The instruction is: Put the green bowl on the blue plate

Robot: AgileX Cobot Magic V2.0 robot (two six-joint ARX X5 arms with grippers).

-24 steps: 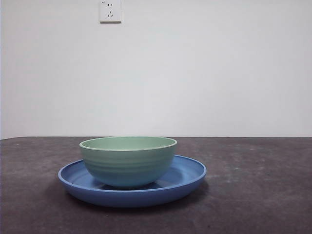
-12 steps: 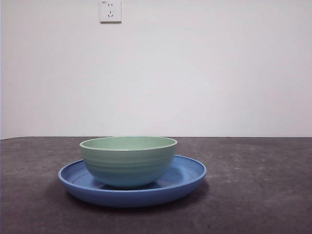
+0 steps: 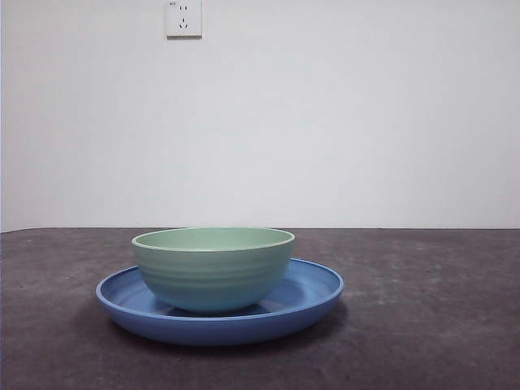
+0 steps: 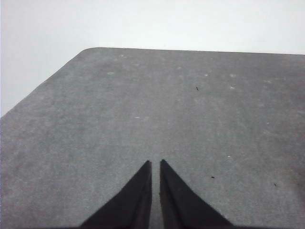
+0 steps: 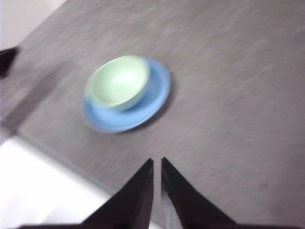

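Note:
The green bowl (image 3: pixel 213 268) stands upright inside the blue plate (image 3: pixel 313 296) on the dark table in the front view. The right wrist view shows the bowl (image 5: pixel 119 82) resting on the plate (image 5: pixel 155 98), off-centre toward one side of it, blurred. My right gripper (image 5: pixel 156 163) is shut and empty, high above the table and well away from the plate. My left gripper (image 4: pixel 155 164) is shut and empty over bare table, with neither the bowl nor the plate in its view.
The dark grey table (image 3: pixel 422 309) stretches to a white wall with a socket (image 3: pixel 184 18). The right wrist view shows the table's edge (image 5: pixel 62 155) close to the plate. A dark tip (image 5: pixel 7 59) shows at that picture's side edge.
The bowl and plate stay as they were. No arm shows in the front view in any of its frames.

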